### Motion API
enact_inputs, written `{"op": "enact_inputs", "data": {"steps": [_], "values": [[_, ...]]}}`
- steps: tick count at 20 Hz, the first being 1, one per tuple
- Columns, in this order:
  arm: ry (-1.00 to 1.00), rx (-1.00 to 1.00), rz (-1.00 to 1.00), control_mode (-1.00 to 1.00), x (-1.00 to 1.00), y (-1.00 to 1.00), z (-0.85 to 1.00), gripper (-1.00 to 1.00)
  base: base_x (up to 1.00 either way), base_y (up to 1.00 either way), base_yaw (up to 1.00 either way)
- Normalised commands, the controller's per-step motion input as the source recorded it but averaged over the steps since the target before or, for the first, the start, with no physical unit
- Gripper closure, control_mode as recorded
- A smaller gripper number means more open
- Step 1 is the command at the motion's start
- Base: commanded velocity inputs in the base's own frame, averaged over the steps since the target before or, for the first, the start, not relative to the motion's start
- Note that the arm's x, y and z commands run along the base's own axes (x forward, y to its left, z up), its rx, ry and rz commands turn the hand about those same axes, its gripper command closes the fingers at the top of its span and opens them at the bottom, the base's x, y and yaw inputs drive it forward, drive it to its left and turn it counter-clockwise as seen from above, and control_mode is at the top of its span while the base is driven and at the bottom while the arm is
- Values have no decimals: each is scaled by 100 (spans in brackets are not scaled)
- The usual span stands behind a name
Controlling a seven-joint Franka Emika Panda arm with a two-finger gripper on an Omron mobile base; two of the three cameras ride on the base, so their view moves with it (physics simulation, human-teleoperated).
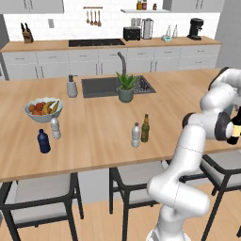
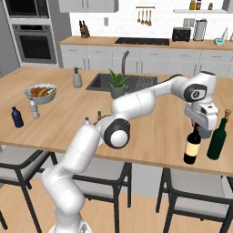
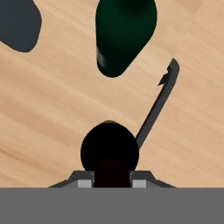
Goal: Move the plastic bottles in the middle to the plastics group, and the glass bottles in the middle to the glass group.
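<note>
The gripper (image 2: 196, 122) is clamping the neck of the wine bottle (image 2: 192, 148), which is hanging upright directly below it, long axis vertical, base at or just above the counter (image 2: 154, 132). Just beside it at three o'clock a green bottle (image 2: 217, 139) is standing upright. Far off at nine o'clock, the water bottle (image 1: 136, 135) and beer bottle (image 1: 145, 128) are waiting mid-counter.

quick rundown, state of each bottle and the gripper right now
wine bottle: upright at the counter's right end, neck held by the fingers
gripper: shut on the wine bottle's neck
green bottle: upright beside the wine bottle, free
water bottle: upright mid-counter, cap on, free
beer bottle: upright beside the water bottle, free
navy bottle: upright near the fruit bowl, capped
</note>
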Motion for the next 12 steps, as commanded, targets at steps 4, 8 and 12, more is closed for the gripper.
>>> {"op": "enact_inputs", "data": {"steps": [4, 8, 12], "values": [[-9, -11, 0, -100, 0, 34, -48, 100, 0, 0, 0], [-12, -16, 0, -100, 0, 43, -58, 100, 0, 0, 0], [-20, -15, 0, -100, 0, 33, -56, 100, 0, 0, 0]]}}
